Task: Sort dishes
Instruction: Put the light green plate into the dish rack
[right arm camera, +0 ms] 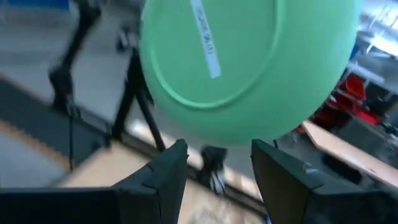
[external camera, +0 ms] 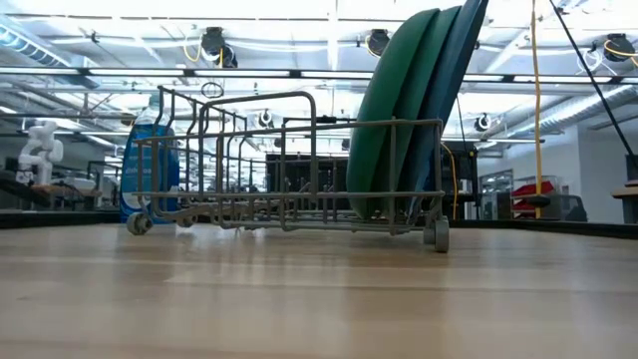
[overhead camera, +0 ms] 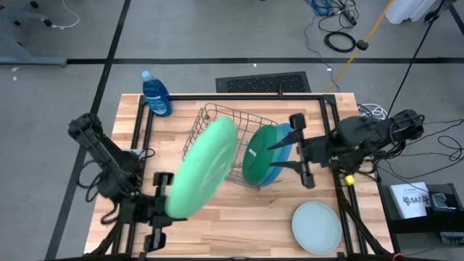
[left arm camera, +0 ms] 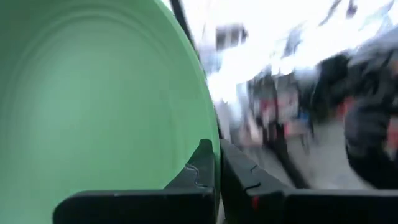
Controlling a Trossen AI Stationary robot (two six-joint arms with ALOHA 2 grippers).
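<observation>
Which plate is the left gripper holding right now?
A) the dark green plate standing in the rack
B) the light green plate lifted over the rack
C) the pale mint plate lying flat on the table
B: the left gripper is shut on the rim of the light green plate, raised over the wire rack.

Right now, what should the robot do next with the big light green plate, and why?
Probably hand the light green plate, pinched at its rim by the left end effector, over to the open right end effector. It hangs in the air, and the dark green plate already stands in the wire rack.
</observation>
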